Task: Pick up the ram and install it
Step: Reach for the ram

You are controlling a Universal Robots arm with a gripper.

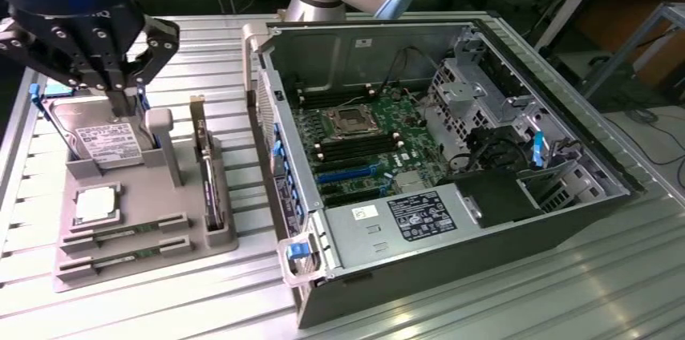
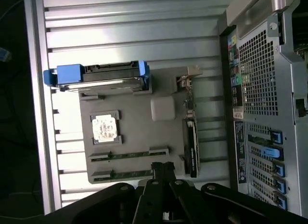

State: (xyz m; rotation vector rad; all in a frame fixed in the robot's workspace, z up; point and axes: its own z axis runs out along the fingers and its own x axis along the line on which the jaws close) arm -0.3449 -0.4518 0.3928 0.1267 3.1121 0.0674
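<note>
Ram [image 1: 118, 232] and its twin [image 1: 115, 258] sit edge-up in the grey holder's [image 1: 160, 192] slots on the tabletop [image 1: 482, 308] — chips indistinct. Their parallel long axes run across the exterior view. Claw [image 1: 127, 95] closed, empty, above the grey holder.

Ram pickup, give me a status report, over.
Gripper shut, empty, above the parts tray. Ram and its twin lying in tray slots, untouched. Nothing lying over them.
</note>
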